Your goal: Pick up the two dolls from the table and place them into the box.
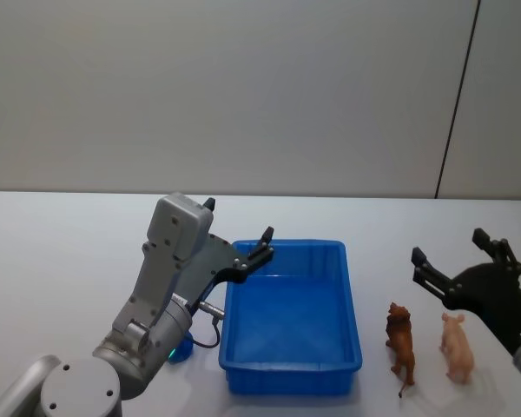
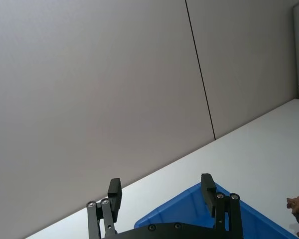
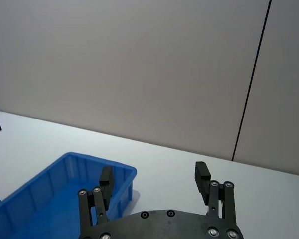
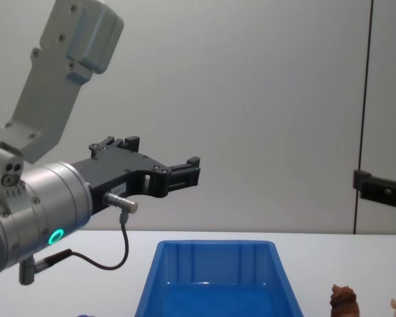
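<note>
White table (image 1: pixel 61 261), grey wall (image 1: pixel 243 87) behind. Blue box (image 1: pixel 352 347) bare inside, brown doll (image 1: pixel 400 341) and pink doll (image 1: pixel 457 347) standing beside. On left gripper (image 1: pixel 239 221) and right gripper (image 1: pixel 450 248), fingers spread, grasping nothing.

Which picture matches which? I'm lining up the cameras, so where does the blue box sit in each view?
Head view: blue box lower centre.
Left wrist view: box at the bottom edge, right of centre.
Right wrist view: box in the lower left corner.
Chest view: box at bottom centre.
Shared landmark: the dark vertical wall seam.
</note>
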### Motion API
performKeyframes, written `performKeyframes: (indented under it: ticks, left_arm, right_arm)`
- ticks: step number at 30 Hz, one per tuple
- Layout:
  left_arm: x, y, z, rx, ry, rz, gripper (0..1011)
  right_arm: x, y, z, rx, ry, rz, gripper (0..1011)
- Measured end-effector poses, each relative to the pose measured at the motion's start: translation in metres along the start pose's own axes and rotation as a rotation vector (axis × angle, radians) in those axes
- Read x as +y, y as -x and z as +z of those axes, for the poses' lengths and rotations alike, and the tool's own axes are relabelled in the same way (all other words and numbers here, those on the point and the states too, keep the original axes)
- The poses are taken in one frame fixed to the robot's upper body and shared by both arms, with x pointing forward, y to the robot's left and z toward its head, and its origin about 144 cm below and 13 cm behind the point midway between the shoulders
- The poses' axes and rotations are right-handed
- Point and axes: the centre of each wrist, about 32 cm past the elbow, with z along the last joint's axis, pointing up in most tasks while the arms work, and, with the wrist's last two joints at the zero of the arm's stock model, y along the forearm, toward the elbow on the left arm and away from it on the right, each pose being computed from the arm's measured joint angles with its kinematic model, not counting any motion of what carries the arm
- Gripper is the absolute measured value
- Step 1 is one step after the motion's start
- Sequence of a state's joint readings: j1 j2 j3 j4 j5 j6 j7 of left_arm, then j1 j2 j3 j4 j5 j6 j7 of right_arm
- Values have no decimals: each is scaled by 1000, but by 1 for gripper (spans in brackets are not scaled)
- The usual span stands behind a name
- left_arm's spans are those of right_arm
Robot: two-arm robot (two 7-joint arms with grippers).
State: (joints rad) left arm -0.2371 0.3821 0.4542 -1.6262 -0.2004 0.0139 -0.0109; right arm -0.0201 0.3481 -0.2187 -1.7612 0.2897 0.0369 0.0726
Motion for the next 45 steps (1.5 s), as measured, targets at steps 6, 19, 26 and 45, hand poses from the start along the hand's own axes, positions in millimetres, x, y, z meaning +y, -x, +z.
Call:
performKeyframes:
  ticks: [6,19,26,45]
  left_arm:
    - [0,0,0,0,0,0,1002]
    - [0,0,0,0,0,0,1001]
    - [0,0,0,0,0,0,1001]
    - [0,0,0,0,0,0,1002]
  right_arm:
    - [-7,-11,-6,-13,43,-1,1000]
    - [-18,-31,-18,-16,188,-9,1001]
    - [-20,-36,-26,-20,267,-15,1001]
    - [-11,-34,-46,6,423,-25,1001]
